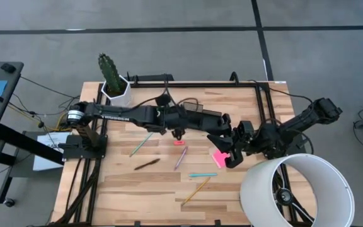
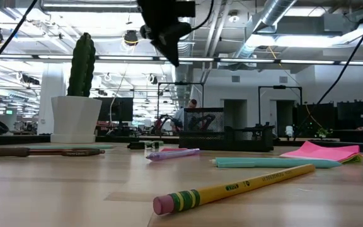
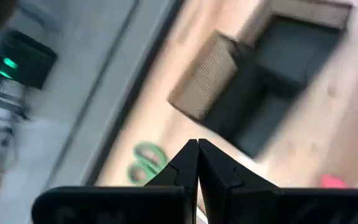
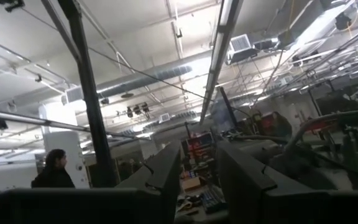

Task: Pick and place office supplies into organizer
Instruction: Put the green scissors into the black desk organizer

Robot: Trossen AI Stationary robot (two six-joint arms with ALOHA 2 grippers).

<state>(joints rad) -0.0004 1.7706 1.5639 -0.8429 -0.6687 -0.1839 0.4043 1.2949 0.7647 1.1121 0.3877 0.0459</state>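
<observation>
High view: the left gripper [image 1: 224, 140] and the right gripper [image 1: 236, 156] are crowded together near the table's centre, and that crowding is the first hazard. A swing by either dark arm could clip the other.

The left gripper's fingers are pressed together on nothing (its wrist view shows the tips meeting, empty). It hangs over the black low-walled organizer tray with a mesh compartment [image 3: 204, 81]. From above, most of that tray is in view between the two grippers. If the closed tips go down like that, I judge they would shove an item rather than grasp it, so they need to spread first.

The right gripper's fingers stand apart with nothing seen between them. The square pink sticky-note pad [image 1: 219, 157] lies just beside it, and a careless drop could skid the pad or catch only its top sheets.

The rest is loose toward 6 o'clock:
- the purple pen [image 1: 181, 157]
- the teal pen [image 1: 201, 174]
- the yellow pencil with a pink eraser end [image 1: 195, 189]
- the dark pen [image 1: 147, 164]
- the thin green pencil [image 1: 142, 144]
- the tiny pink eraser [image 1: 179, 142]

These round, thin shafts would likely roll away from a glancing touch. The green-handled scissors [image 3: 145, 163] lie near the tray.

The large white cylindrical lampshade [image 1: 295, 189] at 4 o'clock hems in the right arm — a wide elbow sweep could knock it.
</observation>
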